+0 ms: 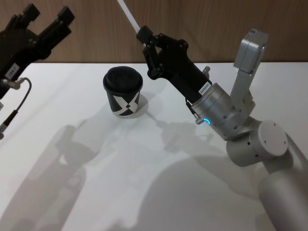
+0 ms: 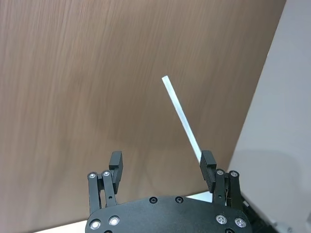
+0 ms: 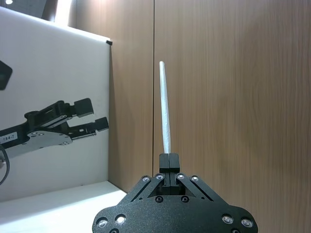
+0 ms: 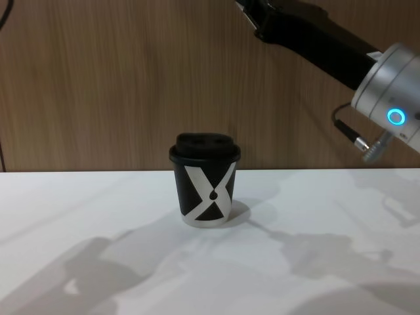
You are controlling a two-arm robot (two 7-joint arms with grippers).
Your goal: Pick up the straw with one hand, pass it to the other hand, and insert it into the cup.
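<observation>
right gripper is up in the air, higher than the cup and a little to its right, jaws pinched tight on the lower end of the straw. the straw runs straight out past the fingertips, slanting up and toward the robot's left against the wood wall panel. a blue ring glows on the silver wrist behind the gripper. over on the left, the left gripper hangs high too, jaws spread wide, nothing between them, and the head view puts it well apart from the straw. down below, the cup stands upright on the white worktop, lid on, clear of both grippers.
</observation>
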